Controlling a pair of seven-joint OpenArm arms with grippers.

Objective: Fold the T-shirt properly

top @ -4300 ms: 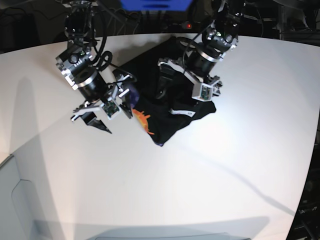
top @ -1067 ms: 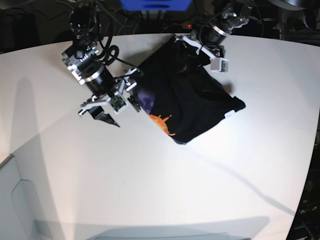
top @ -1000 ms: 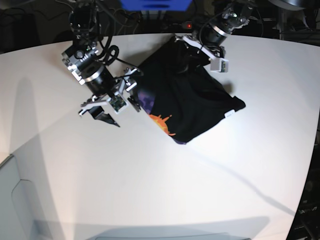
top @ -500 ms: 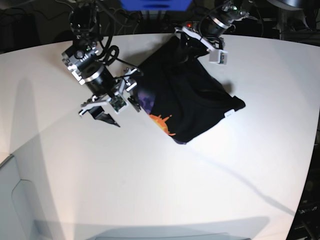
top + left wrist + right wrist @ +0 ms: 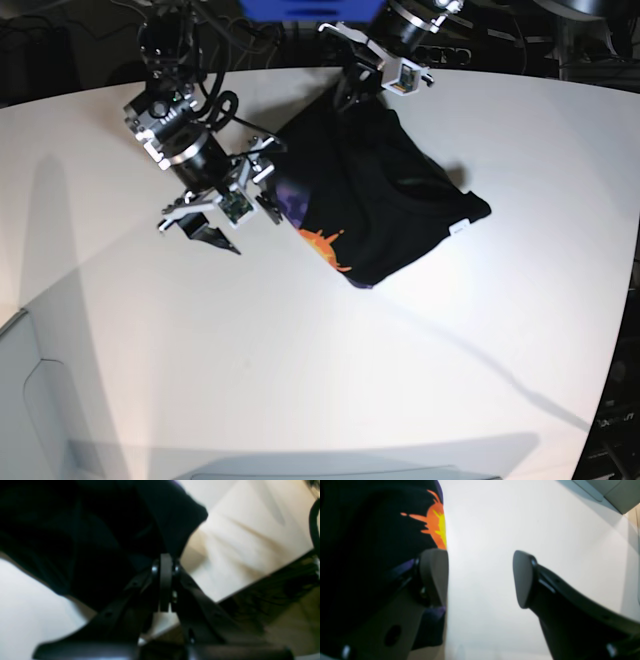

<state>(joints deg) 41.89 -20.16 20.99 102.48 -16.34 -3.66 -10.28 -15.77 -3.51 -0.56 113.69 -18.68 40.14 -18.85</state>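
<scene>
The black T-shirt (image 5: 385, 185) lies bunched on the white table (image 5: 330, 370), its orange-and-purple graphic (image 5: 325, 245) on the near left edge and its small white tag (image 5: 458, 227) at the right. My left gripper (image 5: 350, 88) is at the shirt's far corner; in the left wrist view it (image 5: 165, 562) is shut, with the black cloth (image 5: 100, 530) at its tips. My right gripper (image 5: 238, 215) is open at the shirt's left edge. In the right wrist view (image 5: 480, 580), one finger (image 5: 433, 575) is over the shirt (image 5: 370, 542) near the graphic (image 5: 432, 522) and the other is over bare table.
The table's far edge (image 5: 250, 72) runs just behind both arms, with dark clutter and a blue object (image 5: 310, 8) beyond it. A grey bin-like object (image 5: 30, 400) stands at the near left corner and also shows in the right wrist view (image 5: 607, 490).
My left gripper has moved left and back along the shirt's far edge. My right arm has stayed still and open.
</scene>
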